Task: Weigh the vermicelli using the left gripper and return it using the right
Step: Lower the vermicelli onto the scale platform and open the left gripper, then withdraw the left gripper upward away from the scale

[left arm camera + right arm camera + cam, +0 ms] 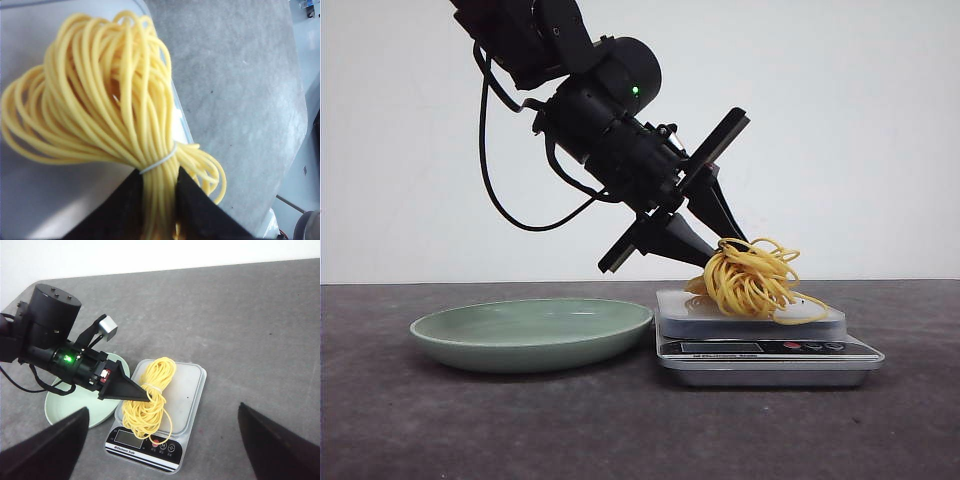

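The left gripper, jaws clenched on the vermicelli over the scale, needed no further lowering before letting go; the right gripper's jaws stood released.

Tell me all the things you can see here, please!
vermicelli: one bundle, yellow, tied with a pale band, lying on the scale's platform, pinched near the middle.
scale: one, silver with a pale platform and dark display, on the table to the right of the plate.
plate: one, pale green, empty, on the table.
table: one, dark grey.
left gripper: one, black with a green light, shut on the vermicelli.
right gripper: one, black, open above the table.
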